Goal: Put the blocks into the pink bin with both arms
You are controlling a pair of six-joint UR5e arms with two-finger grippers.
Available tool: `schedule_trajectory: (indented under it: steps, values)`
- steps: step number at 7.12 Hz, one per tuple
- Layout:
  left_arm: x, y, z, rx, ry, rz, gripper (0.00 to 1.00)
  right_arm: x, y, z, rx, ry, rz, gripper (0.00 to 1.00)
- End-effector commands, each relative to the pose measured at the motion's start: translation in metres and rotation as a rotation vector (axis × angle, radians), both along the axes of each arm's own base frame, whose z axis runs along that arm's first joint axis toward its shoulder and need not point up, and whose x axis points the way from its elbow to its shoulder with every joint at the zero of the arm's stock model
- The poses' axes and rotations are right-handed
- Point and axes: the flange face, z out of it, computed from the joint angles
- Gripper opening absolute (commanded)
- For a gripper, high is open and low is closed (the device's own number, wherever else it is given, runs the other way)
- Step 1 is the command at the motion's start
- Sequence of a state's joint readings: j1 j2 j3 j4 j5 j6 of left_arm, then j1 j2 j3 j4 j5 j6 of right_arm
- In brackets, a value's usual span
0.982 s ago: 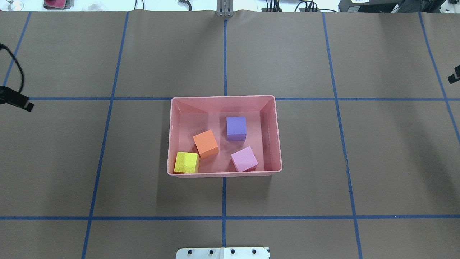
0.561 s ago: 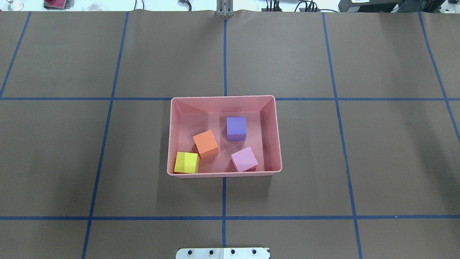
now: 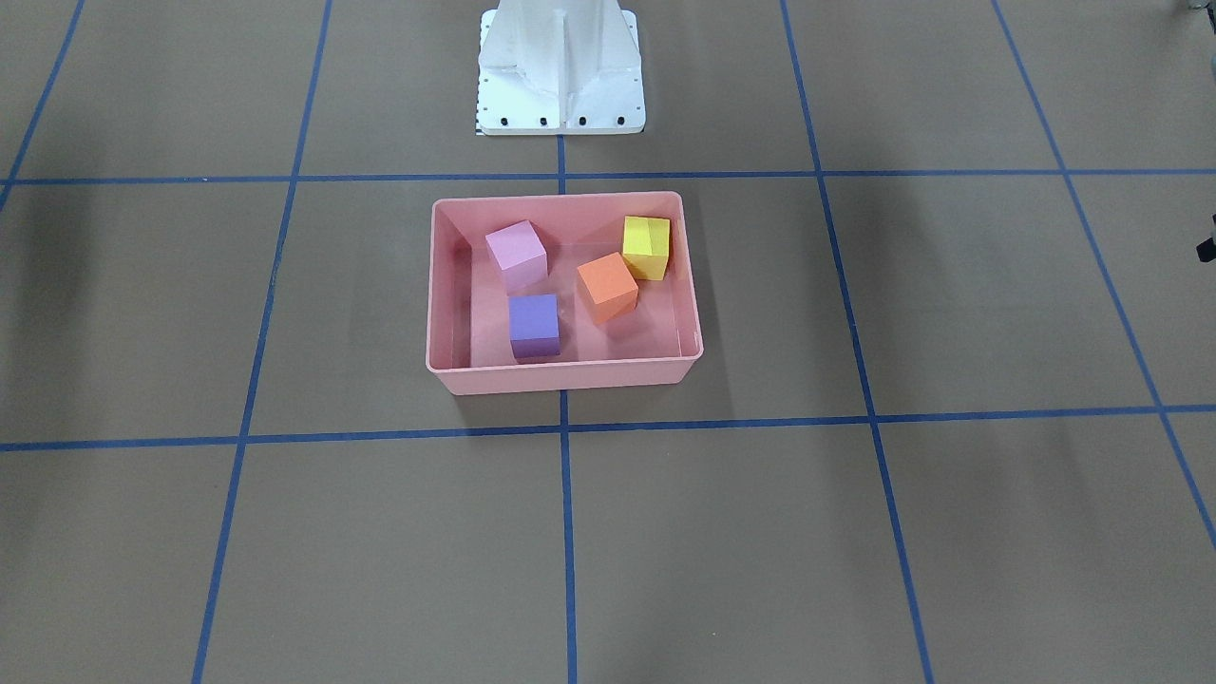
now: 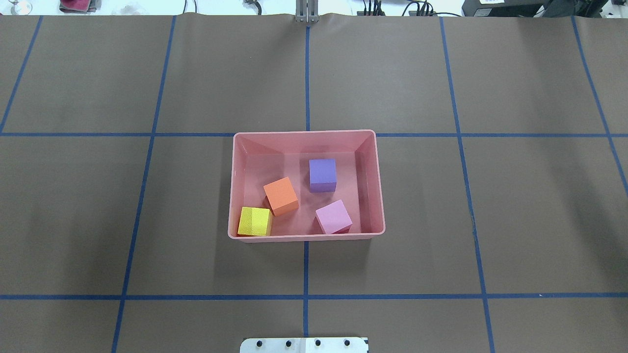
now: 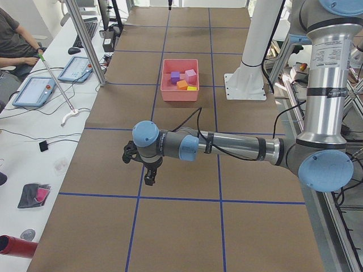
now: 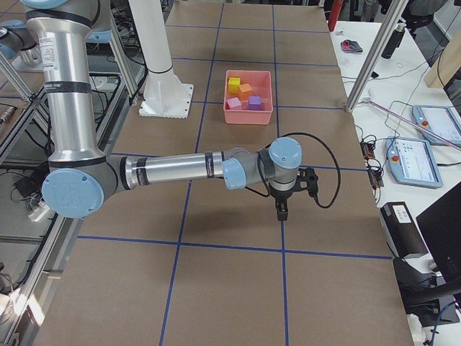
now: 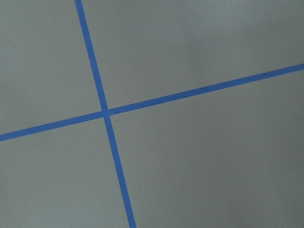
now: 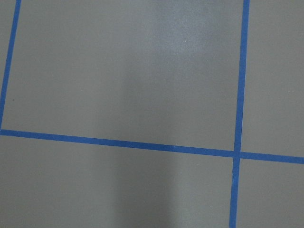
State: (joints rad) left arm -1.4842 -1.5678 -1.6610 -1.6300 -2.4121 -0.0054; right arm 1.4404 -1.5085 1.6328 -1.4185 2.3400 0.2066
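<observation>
Salmon-pink plastic marks the bin (image 4: 304, 132), and all four blocks lie inside it. The yellow block (image 4: 254, 221) sits in the bin's corner nearest my base, on my left side. The orange block (image 4: 280, 196) is just beside it toward the bin's middle, and I cannot tell whether they touch. The purple block (image 4: 322, 174) lies nearer the bin's far wall. The lilac block (image 4: 333, 216) lies by the near wall on my right side.

From overhead, the bin's near rim cuts off the feet of the yellow and lilac blocks. From across the table, the bin's other long wall hides the purple block's base instead.

Only the two side views show my arms, apart from a bit of my left gripper at the front view's edge. My wrist cameras see just brown paper (image 8: 123, 71) and crossing blue tape (image 7: 107, 113), with none of my fingers in frame.

My left arm (image 5: 227, 147) reaches out nearly level, well above the table. Its wrist is bent so my left gripper (image 5: 149, 180) points down at the paper, well apart from the bin toward my left end. My right arm (image 6: 173, 171) mirrors that pose, and my right gripper (image 6: 281, 214) hangs fingers-down, well apart from the bin on its other side. At this size the black fingers merge, so I cannot tell how far either gripper is spread. Neither one carries a block.
</observation>
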Motion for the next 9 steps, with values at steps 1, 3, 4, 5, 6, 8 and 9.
schedule_trajectory:
  steps: [1, 3, 4, 5, 6, 8, 9]
  values:
    - [-0.008, 0.001, 0.011, -0.050, -0.081, -0.034, 1.00, -0.016, 0.000, 0.011, -0.011, 0.064, -0.023, 0.99]
    - [-0.010, 0.006, 0.016, -0.061, -0.098, -0.036, 1.00, -0.020, 0.000, 0.012, -0.038, 0.069, -0.033, 0.99]
    - [-0.010, 0.007, 0.018, -0.064, -0.099, -0.035, 1.00, -0.023, 0.000, 0.012, -0.040, 0.069, -0.038, 0.99]
    - [-0.010, 0.007, 0.018, -0.064, -0.099, -0.035, 1.00, -0.022, 0.000, 0.013, -0.043, 0.070, -0.038, 0.99]
    - [-0.010, 0.007, 0.017, -0.061, -0.098, -0.035, 1.00, -0.023, 0.000, 0.012, -0.040, 0.069, -0.039, 0.99]
    - [-0.009, 0.006, 0.017, -0.060, -0.098, -0.033, 1.00, -0.023, 0.000, 0.013, -0.040, 0.068, -0.041, 0.99]
    - [-0.009, 0.006, 0.018, -0.060, -0.098, -0.033, 1.00, -0.026, 0.002, 0.017, -0.044, 0.071, -0.066, 0.99]
